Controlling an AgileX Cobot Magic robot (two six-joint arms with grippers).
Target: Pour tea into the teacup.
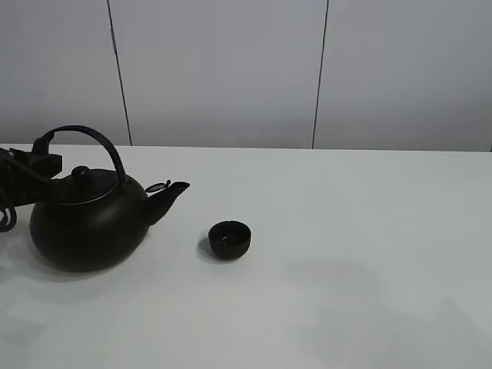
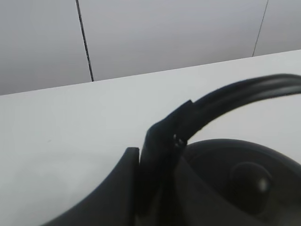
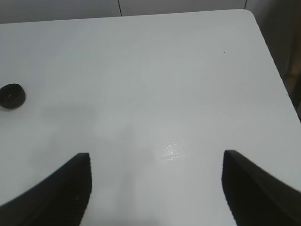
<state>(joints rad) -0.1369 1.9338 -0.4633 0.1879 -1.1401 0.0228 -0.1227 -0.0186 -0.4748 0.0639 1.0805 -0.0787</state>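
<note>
Kettle [image 1: 88, 223] stands upright on the table [image 1: 369, 254], with its spout turned to the teacup [image 1: 230, 239] just beside it, ready for tilting. Left gripper [image 1: 50, 159] clamps the handle [image 1: 108, 150] for lifting. Right gripper [image 3: 156, 154] hangs spread wide and holds nothing.

Exterior high cam looks down across the table [image 1: 369, 254] toward the wall [image 1: 223, 69], teacup [image 1: 230, 239] near mid-frame. Left wrist cam sits tight against the kettle [image 2: 225, 188], with the teacup out of frame. Right wrist cam is well off the teacup [image 3: 12, 96], looking down. It shares cup and table with the exterior view.
</note>
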